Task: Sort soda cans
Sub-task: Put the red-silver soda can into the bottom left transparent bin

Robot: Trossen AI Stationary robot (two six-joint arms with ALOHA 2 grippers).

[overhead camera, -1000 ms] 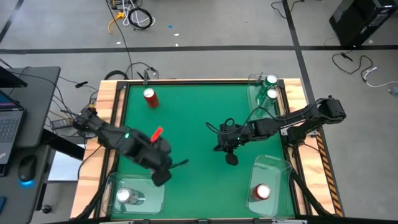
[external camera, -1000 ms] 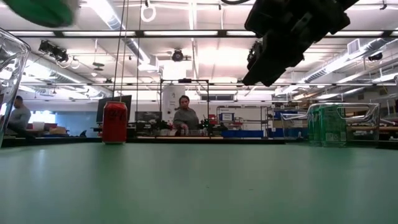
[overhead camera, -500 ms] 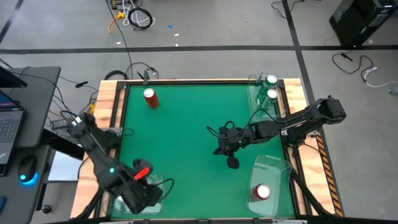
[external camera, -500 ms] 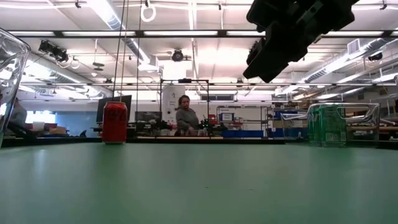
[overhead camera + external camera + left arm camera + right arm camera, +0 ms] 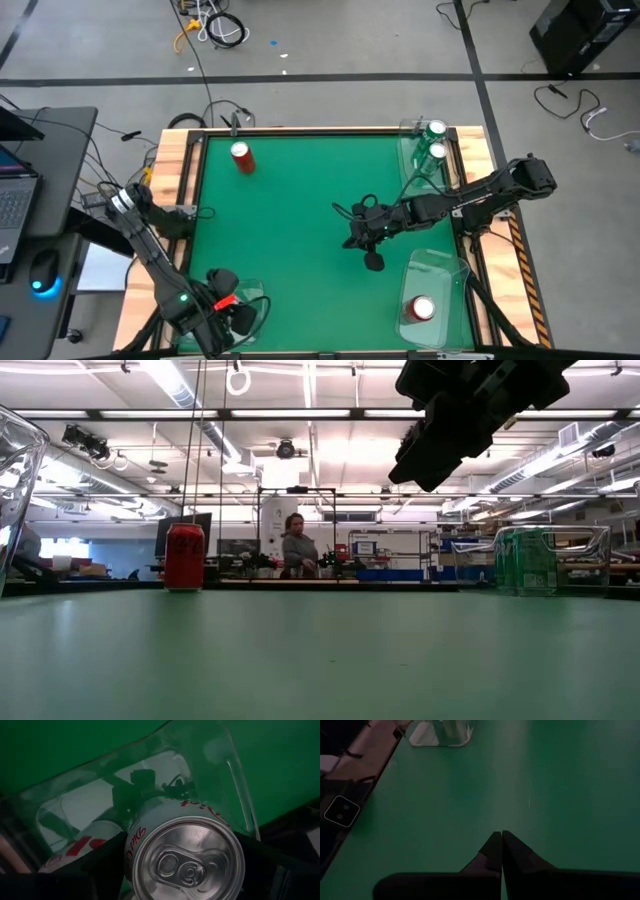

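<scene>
While both arms were over the green mat, these notes were taken.

Left gripper (image 5: 232, 316): over the clear bin (image 5: 250, 295) at the near left corner of the table; fingers pinched a silver can (image 5: 186, 854) whose top faced the wrist camera.
Second silver can (image 5: 82, 847): lay in the same bin, just beside the held one, mostly hidden.
Right gripper (image 5: 372, 259): hung above the mat near its middle, nothing in it; fingertips (image 5: 496, 846) pressed together over bare green.
Lone red can (image 5: 241, 156): stood upright on the mat near the far left corner, well apart from both grippers; also seen in the low view (image 5: 184, 557).
Green cans (image 5: 436, 130): two, side by side in the clear bin at the far right corner.
Other red can (image 5: 421, 309): upright in the clear bin at the near right corner.
Person (image 5: 297, 550): beyond the table, in the room behind.
</scene>
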